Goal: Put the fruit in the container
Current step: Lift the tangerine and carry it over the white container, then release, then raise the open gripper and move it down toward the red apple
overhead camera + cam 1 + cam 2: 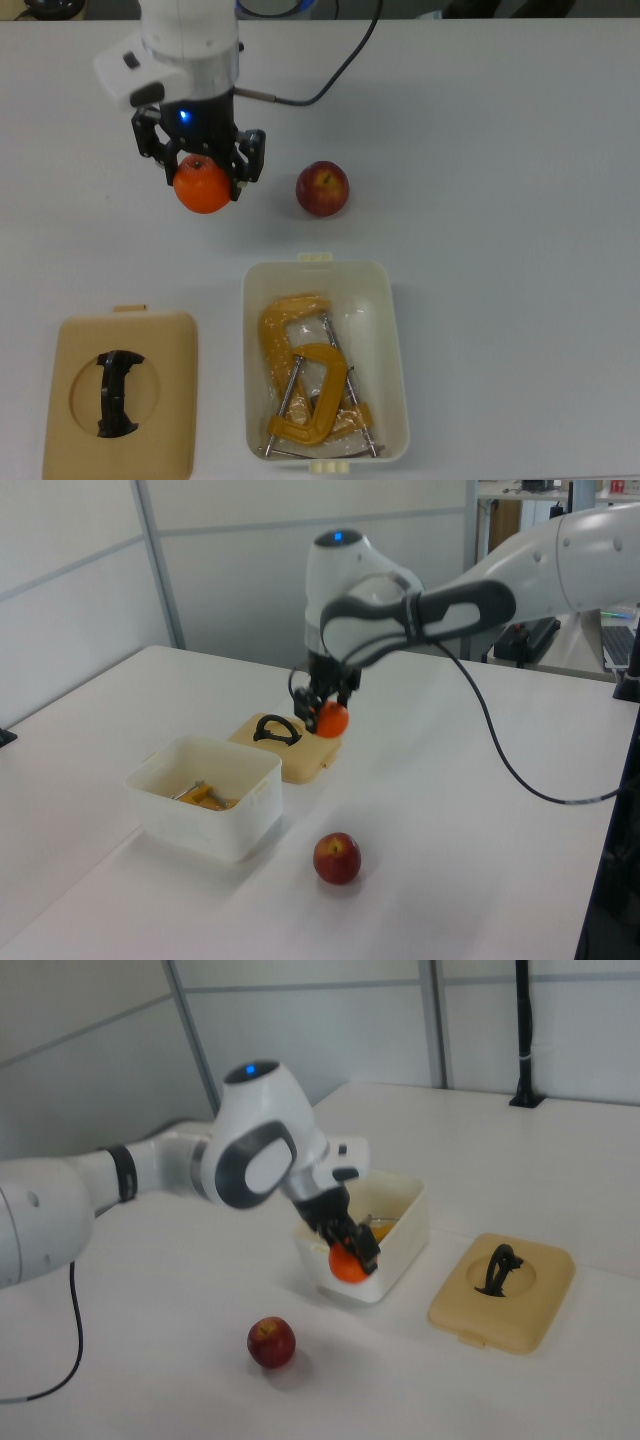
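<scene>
White surface below; the gripper (201, 172) clamps the mandarin (202, 188) across its middle, lifted; likely light, firm yet squashable; smooth apple (322, 188) could roll.

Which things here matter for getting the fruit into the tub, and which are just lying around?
Part of the job:
- mandarin, held off the table in the tool
- apple, loose on the table
- white tub, open

Just lying about:
- yellow clamps, already inside the tub
- tan lid with black handle, beside the tub
</scene>
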Robot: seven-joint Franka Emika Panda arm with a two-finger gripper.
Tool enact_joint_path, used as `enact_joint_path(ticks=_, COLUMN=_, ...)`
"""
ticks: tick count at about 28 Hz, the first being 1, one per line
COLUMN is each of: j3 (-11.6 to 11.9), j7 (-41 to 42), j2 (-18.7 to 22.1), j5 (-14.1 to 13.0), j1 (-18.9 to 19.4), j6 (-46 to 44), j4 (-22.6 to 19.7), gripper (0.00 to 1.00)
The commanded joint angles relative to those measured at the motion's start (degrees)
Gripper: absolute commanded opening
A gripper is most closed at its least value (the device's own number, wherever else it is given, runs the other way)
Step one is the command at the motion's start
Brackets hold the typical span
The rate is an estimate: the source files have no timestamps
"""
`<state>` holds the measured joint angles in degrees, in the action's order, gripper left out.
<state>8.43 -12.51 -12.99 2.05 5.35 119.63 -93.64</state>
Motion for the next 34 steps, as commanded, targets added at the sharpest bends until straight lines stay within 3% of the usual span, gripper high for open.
enact_joint_path(ticks=1, j3=0.10, j7=-8.46, j2=-1.25, j5=-1.35, j1=0.63, j6=-0.37, j4=4.17, gripper=0.00)
enact_joint_path(ticks=6, j3=-0.25, j7=-15.16, j2=-2.56, j5=-0.21, j1=2.47, j6=8.77, j4=4.26, gripper=0.00)
enact_joint_path(ticks=16, j3=-1.39, j7=-35.90, j2=-11.62, j5=14.90, j1=6.60, j6=20.03, j4=4.61, gripper=0.00)
enact_joint_path(ticks=19, j3=-2.36, j7=-42.40, j2=-14.60, j5=19.12, j1=6.78, j6=20.21, j4=7.94, gripper=0.00)
enact_joint_path(ticks=20, j3=-2.71, j7=-43.72, j2=-15.22, j5=19.74, j1=6.78, j6=20.12, j4=8.30, gripper=0.06)
enact_joint_path(ticks=21, j3=-2.98, j7=-44.78, j2=-15.57, j5=20.18, j1=6.78, j6=20.12, j4=8.56, gripper=0.19)
enact_joint_path(ticks=22, j3=-3.24, j7=-45.66, j2=-15.66, j5=20.79, j1=6.78, j6=20.12, j4=8.57, gripper=0.42)
enact_joint_path(ticks=23, j3=-3.42, j7=-46.89, j2=-15.75, j5=21.67, j1=6.87, j6=19.95, j4=8.57, gripper=0.99)
enact_joint_path(ticks=29, j3=-3.51, j7=-44.37, j2=-14.79, j5=22.03, j1=6.78, j6=19.42, j4=8.22, gripper=1.00)
enact_joint_path(ticks=32, j3=-3.59, j7=-38.40, j2=-13.38, j5=20.72, j1=6.69, j6=15.30, j4=8.04, gripper=1.00)
enact_joint_path(ticks=34, j3=-3.68, j7=-34.62, j2=-12.68, j5=18.44, j1=6.52, j6=12.40, j4=8.04, gripper=1.00)
